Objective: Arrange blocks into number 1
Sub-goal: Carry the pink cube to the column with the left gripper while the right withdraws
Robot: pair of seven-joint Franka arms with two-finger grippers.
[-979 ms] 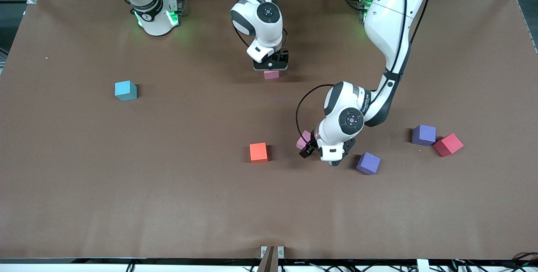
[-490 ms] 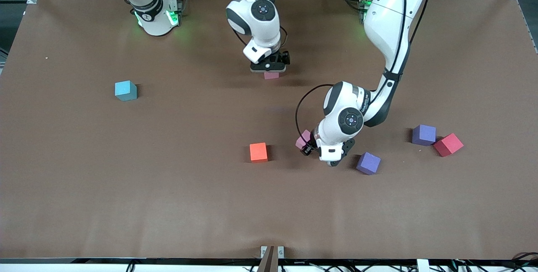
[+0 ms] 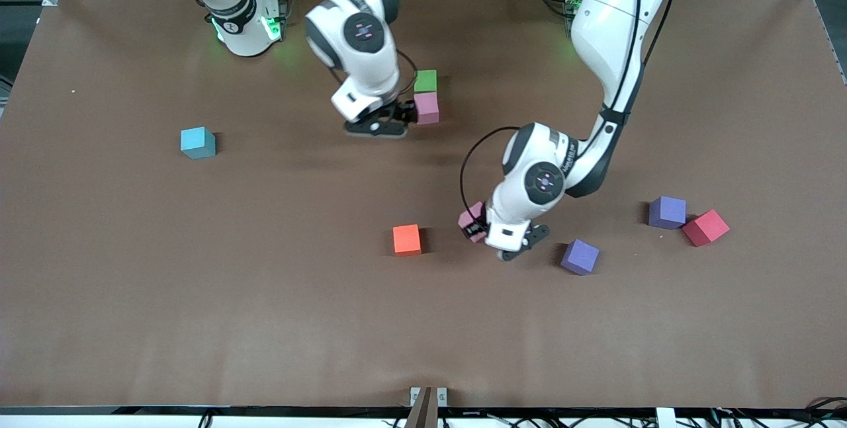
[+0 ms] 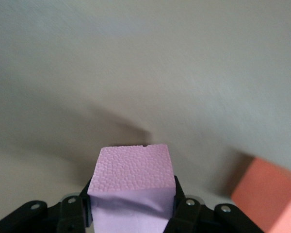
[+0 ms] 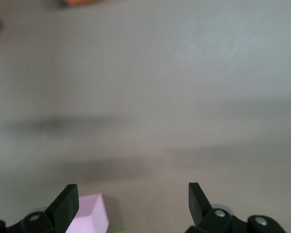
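The left hand (image 3: 478, 226) is clamped on a pink block (image 4: 133, 182), up off the brown tabletop (image 3: 198, 296) beside the orange block (image 3: 407, 239); only its wrist view shows the fingers (image 4: 184, 211) pinching both sides. The right hand (image 5: 131, 201) stands apart, empty, beside the second pink block (image 3: 427, 108), which touches the green block (image 3: 425, 81). Two purple blocks (image 3: 580, 256) lie toward the left arm's end.

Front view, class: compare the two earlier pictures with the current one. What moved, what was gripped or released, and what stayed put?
The right end effector, open, has left the pink block beside the green block and swung toward the right arm's end. The left end effector has shut on the other pink block and shifted it slightly toward the orange block. The orange block, both purple blocks, the red cube and the light blue cube stayed.
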